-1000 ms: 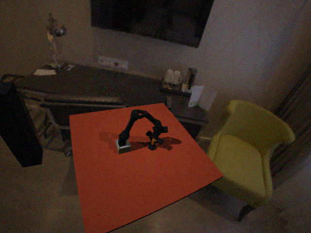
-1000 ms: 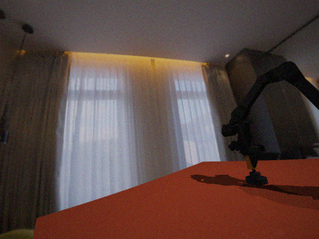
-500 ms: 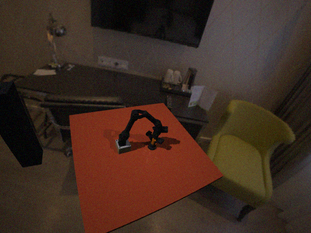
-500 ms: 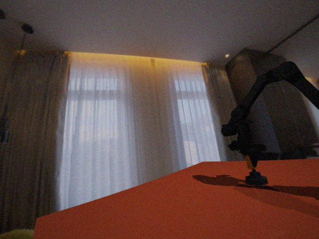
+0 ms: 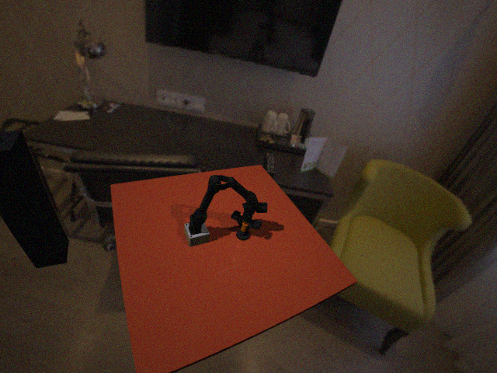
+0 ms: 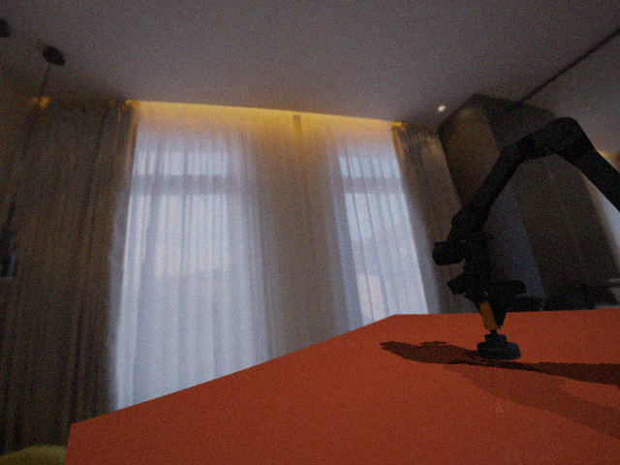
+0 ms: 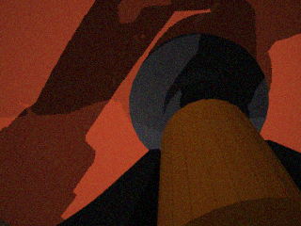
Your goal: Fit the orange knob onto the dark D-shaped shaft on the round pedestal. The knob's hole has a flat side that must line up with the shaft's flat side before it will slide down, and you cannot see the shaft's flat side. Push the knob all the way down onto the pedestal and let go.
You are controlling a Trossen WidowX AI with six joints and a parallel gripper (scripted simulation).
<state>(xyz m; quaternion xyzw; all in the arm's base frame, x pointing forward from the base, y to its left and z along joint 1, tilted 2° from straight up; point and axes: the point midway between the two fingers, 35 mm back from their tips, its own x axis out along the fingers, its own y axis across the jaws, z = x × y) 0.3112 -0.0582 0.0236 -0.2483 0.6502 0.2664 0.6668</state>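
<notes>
The orange knob (image 5: pixel 244 226) (image 6: pixel 486 315) (image 7: pixel 212 160) is upright between the fingers of my gripper (image 5: pixel 244 228) (image 6: pixel 492 319) (image 7: pixel 211 154), which is shut on it. The dark round pedestal (image 5: pixel 242 236) (image 6: pixel 498 351) (image 7: pixel 143 99) stands on the table directly below. In the exterior view, the knob's lower end is a little above the pedestal's raised middle, with a short, narrow dark piece of the shaft (image 6: pixel 494 331) between them. The knob hides the shaft in the wrist view. The shaft's flat side and the knob's hole are not visible, and whether they line up cannot be told.
The arm's pale base block (image 5: pixel 198 239) stands on the orange-red table (image 5: pixel 224 297), left of the pedestal in the top view. The arm arches over from it and casts dark shadows around the pedestal. A yellow chair (image 5: pixel 385 249) stands beyond the table's right edge.
</notes>
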